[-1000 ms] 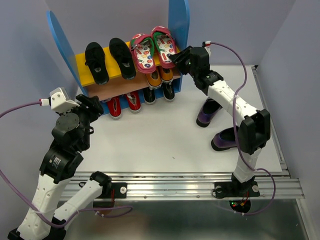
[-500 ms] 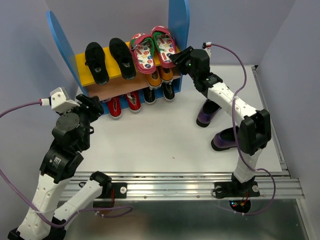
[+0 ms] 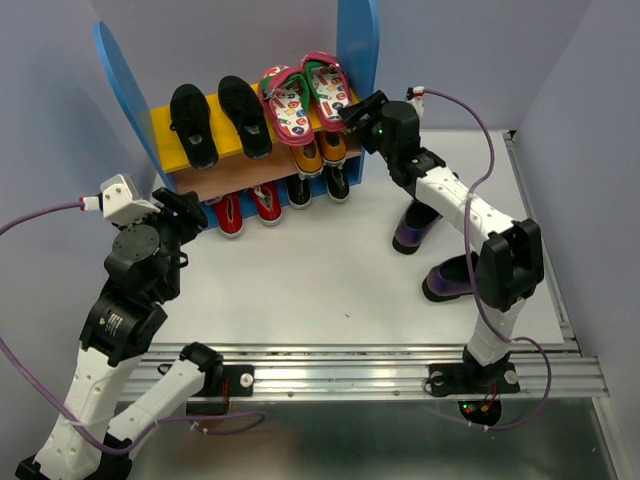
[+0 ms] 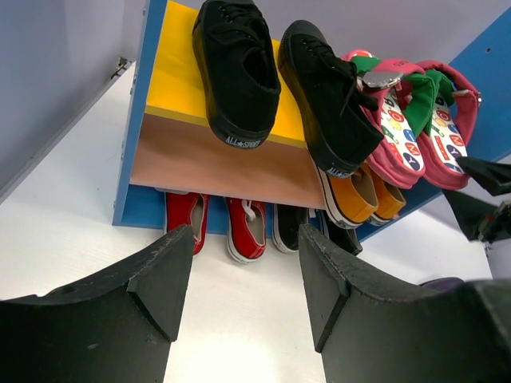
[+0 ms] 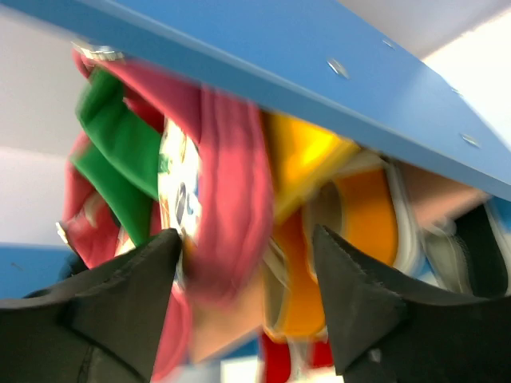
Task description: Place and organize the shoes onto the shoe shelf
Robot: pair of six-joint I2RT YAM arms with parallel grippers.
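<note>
The right gripper (image 3: pixel 347 117) has its jaws spread and clamps nothing; in the right wrist view the heel of the nearer of the pink flip-flops (image 3: pixel 325 88) lies between the fingers, with a gap on one side. Just beside it rises the blue side panel (image 3: pixel 357 50) of the shoe shelf (image 3: pixel 170 125), close against the gripper. The flip-flops lie side by side on the yellow top board, next to a black pair (image 3: pixel 218 118). An orange pair (image 3: pixel 320 152) sits on the brownish lower board (image 3: pixel 240 180), red shoes (image 3: pixel 248 207) and black-white sneakers (image 3: pixel 320 186) beneath it. Two purple loafers (image 3: pixel 415 225) lie on the table (image 3: pixel 300 280), well apart from the shelf, partly hidden by the right arm. The left gripper (image 4: pixel 246 239) hangs open and empty before the shelf.
</note>
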